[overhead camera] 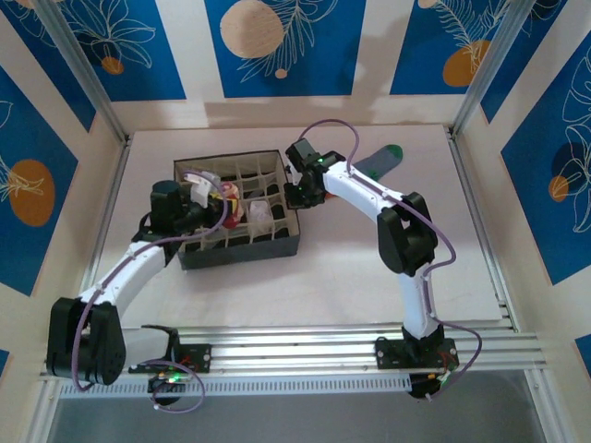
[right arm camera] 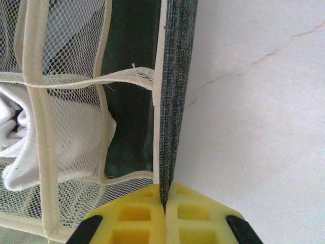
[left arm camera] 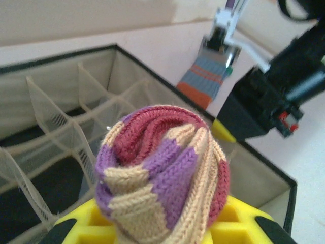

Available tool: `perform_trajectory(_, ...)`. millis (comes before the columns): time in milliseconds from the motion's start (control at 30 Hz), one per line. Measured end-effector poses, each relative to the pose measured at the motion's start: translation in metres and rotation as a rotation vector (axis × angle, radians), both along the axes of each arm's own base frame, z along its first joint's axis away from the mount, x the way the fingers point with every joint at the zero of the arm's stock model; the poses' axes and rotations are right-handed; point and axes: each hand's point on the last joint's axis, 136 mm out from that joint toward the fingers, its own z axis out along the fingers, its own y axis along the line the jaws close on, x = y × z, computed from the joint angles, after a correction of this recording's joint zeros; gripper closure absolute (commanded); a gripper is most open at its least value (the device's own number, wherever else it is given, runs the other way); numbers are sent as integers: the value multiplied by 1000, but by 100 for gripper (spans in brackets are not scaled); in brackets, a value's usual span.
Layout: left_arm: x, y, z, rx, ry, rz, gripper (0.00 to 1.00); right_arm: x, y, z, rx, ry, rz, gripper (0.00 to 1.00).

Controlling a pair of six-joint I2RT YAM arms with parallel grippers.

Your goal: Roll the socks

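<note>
Left claw [left arm camera: 162, 231] is closed round the rolled peach sock [left arm camera: 162, 168], held over the divided box [overhead camera: 242, 251]. Empty mesh cells lie at its 9 o'clock. Right claw [right arm camera: 165, 213] is pinched tight on the box wall [right arm camera: 175, 101] at 3 o'clock, likely steadying it. A white sock [right arm camera: 20, 137] fills one cell. The grey-blue sock [overhead camera: 380, 162] lies flat on the tabletop [overhead camera: 369, 277] at the box's 2 o'clock. Its long axis runs from 8 to 2 o'clock, it is nearer the right arm, and there is open room around it.
</note>
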Motion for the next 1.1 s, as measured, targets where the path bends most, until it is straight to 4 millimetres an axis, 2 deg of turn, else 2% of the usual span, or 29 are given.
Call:
perform_trajectory(67,0,1,-14,26,19,14,100,1,-1,0,0,-1,-3,100)
perform_trajectory(167,4,6,-23,53,32,49,100,1,-2,0,-1,-1,-4,100)
perform_trajectory(500,22,34,-23,97,1,181,100,4,-5,0,-3,-4,-10,100)
perform_trajectory(867,41,56,-45,86,54,258,100,9,-9,4,-15,-18,-23,100)
perform_trajectory(1100,61,57,-47,70,68,254,100,10,-9,3,-18,-19,-28,100)
